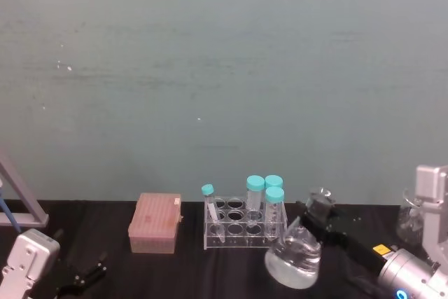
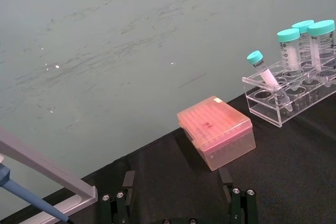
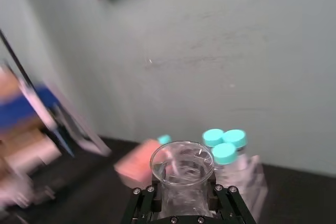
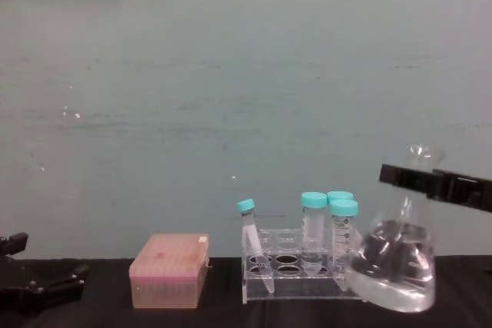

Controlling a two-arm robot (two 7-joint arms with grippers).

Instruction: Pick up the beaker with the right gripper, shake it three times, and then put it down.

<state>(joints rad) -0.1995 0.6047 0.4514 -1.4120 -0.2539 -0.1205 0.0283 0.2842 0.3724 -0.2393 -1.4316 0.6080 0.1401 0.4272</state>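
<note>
The beaker [image 1: 294,260], a clear conical flask with liquid in its wide base, is tilted just right of the tube rack, its neck leaning to the right. My right gripper [image 1: 320,209] is shut on the neck just under the flared rim. From the side the beaker [image 4: 396,266] shows large at the right, the right gripper's [image 4: 421,177] black jaws clamping its neck. In the right wrist view the beaker's rim [image 3: 182,163] sits between the jaws. I cannot tell if its base touches the table. My left gripper [image 1: 82,276] rests open, low at the far left.
A clear tube rack [image 1: 245,227] holds several teal-capped tubes. A pink tip box [image 1: 155,223] stands to its left. Another glass vessel [image 1: 411,218] stands at the far right. A pipette stand [image 1: 17,201] stands at the left edge.
</note>
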